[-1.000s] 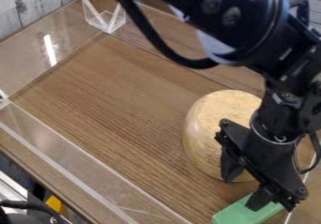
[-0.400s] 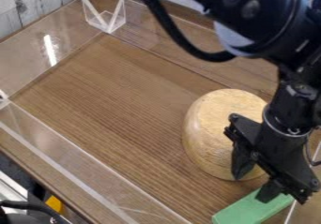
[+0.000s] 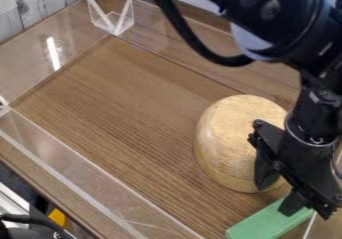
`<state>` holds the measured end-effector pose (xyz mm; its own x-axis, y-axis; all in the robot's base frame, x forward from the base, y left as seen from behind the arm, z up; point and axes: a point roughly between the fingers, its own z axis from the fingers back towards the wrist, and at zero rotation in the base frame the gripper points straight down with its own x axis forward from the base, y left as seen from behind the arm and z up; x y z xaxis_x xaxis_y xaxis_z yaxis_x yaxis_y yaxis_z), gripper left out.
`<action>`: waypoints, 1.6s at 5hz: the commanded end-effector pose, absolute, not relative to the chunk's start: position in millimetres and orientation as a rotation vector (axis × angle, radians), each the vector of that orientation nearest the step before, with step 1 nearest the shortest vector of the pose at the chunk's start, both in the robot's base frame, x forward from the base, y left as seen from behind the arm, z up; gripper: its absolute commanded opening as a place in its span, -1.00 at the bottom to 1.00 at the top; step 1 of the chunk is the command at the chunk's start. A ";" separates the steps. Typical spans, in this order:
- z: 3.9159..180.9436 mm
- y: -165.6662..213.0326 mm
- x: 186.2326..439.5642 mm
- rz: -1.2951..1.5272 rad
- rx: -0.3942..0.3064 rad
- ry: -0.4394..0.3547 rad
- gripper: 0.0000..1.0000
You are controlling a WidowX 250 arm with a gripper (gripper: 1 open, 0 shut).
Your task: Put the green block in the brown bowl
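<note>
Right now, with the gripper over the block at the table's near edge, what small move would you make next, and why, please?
Probably lower the gripper a little and close on the green block. Its fingers stand right over the block's far end, the block lies flat on the table, and the brown bowl beside it has nothing in view inside. Whether the jaws are open, I cannot tell.

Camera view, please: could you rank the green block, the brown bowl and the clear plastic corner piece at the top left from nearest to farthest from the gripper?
1. green block: right beneath the gripper, at the bottom right edge.
2. brown bowl: just left of the gripper, dome side up.
3. clear plastic corner piece: far across the table, top left.
</note>
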<state>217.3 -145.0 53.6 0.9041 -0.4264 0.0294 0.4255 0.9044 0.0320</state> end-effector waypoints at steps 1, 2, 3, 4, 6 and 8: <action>67.7 -147.8 224.5 -0.472 0.008 -0.071 1.00; 70.7 -145.4 227.7 -0.489 0.003 -0.075 1.00; 73.2 -143.0 230.6 -0.507 -0.002 -0.078 1.00; 69.1 -146.7 233.5 -0.547 -0.007 -0.081 1.00; 67.0 -142.5 235.7 -0.612 -0.014 -0.086 1.00; 60.2 -138.2 234.9 -0.571 -0.017 -0.090 1.00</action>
